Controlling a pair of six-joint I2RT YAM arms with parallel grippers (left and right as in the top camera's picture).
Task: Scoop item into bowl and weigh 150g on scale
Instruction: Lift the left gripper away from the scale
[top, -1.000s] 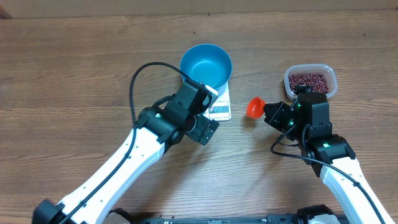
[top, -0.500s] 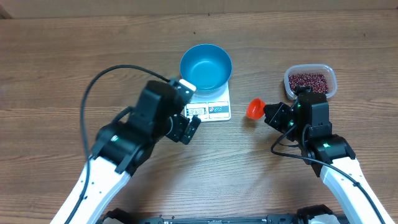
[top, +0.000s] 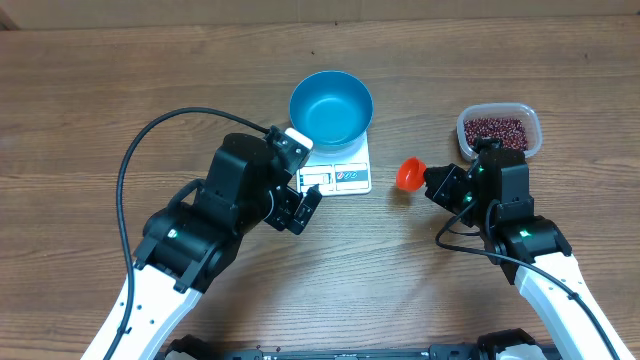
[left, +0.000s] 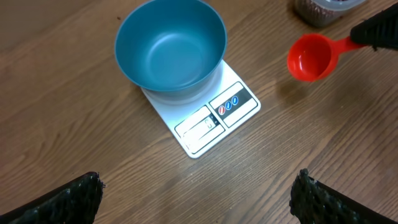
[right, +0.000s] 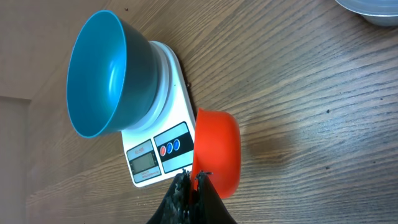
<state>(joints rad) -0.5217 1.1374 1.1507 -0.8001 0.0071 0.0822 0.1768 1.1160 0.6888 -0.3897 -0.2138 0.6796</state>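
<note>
One scoop (top: 409, 173) btwn scale (top: 350, 178) edge & tub (top: 500, 106), touching neither.

A round, deep, smooth blue bowl (top: 331, 107) stands upright and empty on a small flat white rectangular kitchen scale (top: 340, 178). It covers the far part of the scale, leaving the display window and buttons bare along the near edge. Well to the right, a heap of small dark red-brown beans (top: 497, 129) lies in a clear plastic tub (top: 533, 125).

One blue bowl (top: 331, 107), one white kitchen scale (top: 350, 177), one red measuring scoop (top: 409, 173), one clear plastic tub (top: 537, 124) holding many red-brown beans (top: 497, 129).
</note>
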